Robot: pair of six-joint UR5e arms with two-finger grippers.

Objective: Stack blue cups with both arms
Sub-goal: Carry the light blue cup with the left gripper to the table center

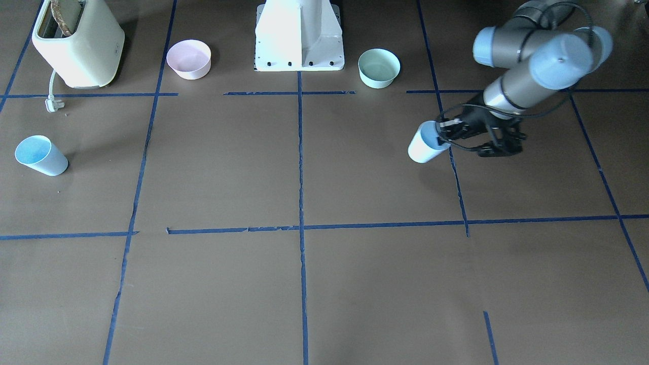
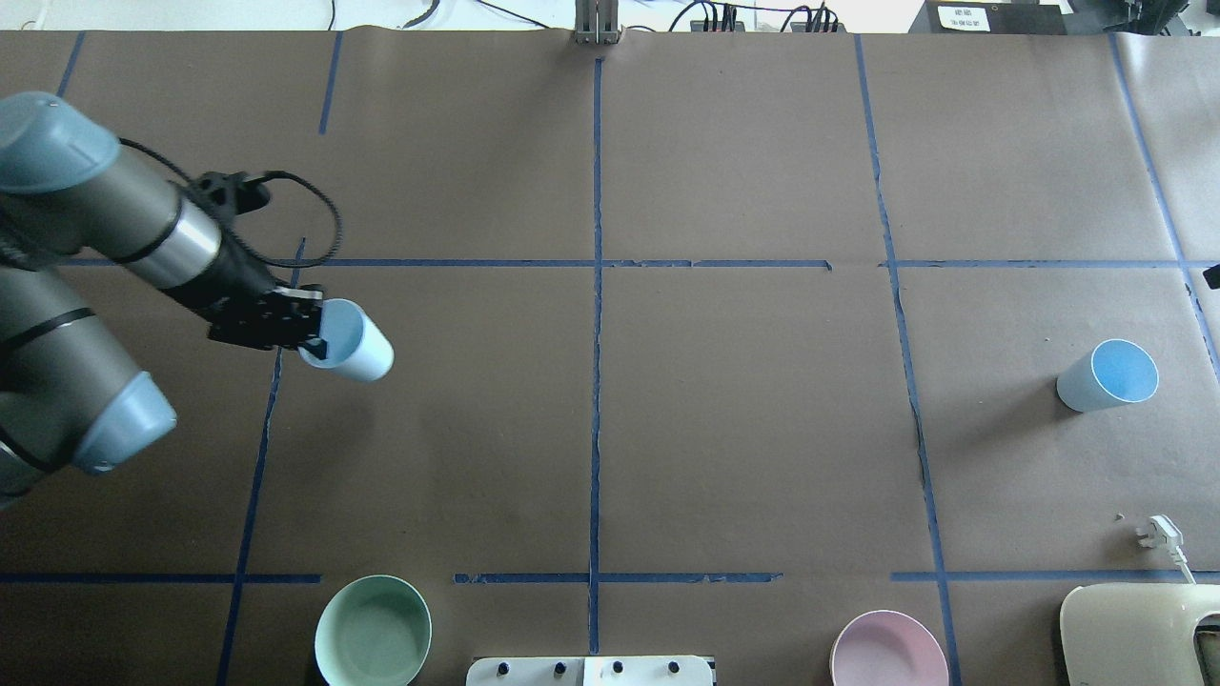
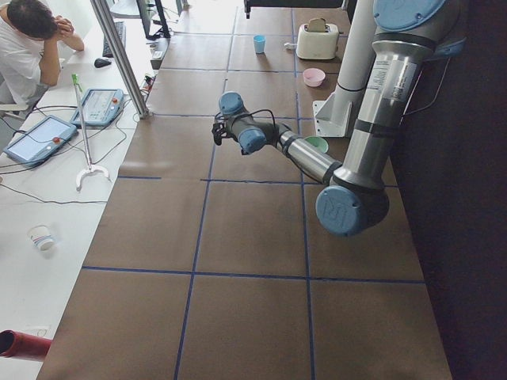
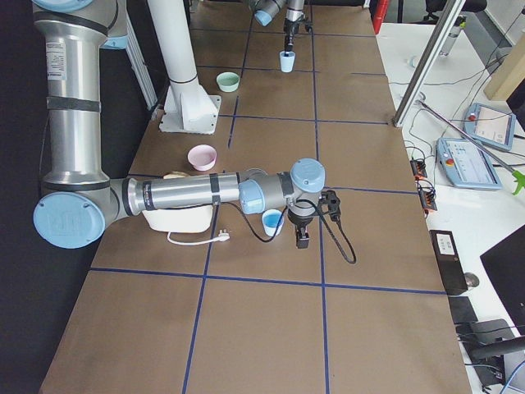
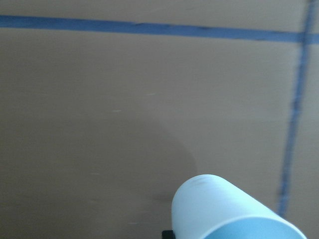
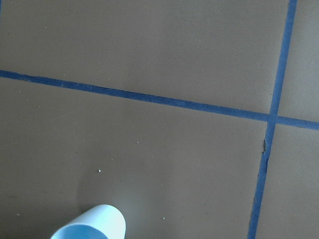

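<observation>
Left hand [image 2: 315, 335] clamped on blue cup [image 2: 360, 355] rim

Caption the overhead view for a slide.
Left pincer grips first cup by rim; second cup stands far right; green bowl and pink bowl flank the base.
</observation>
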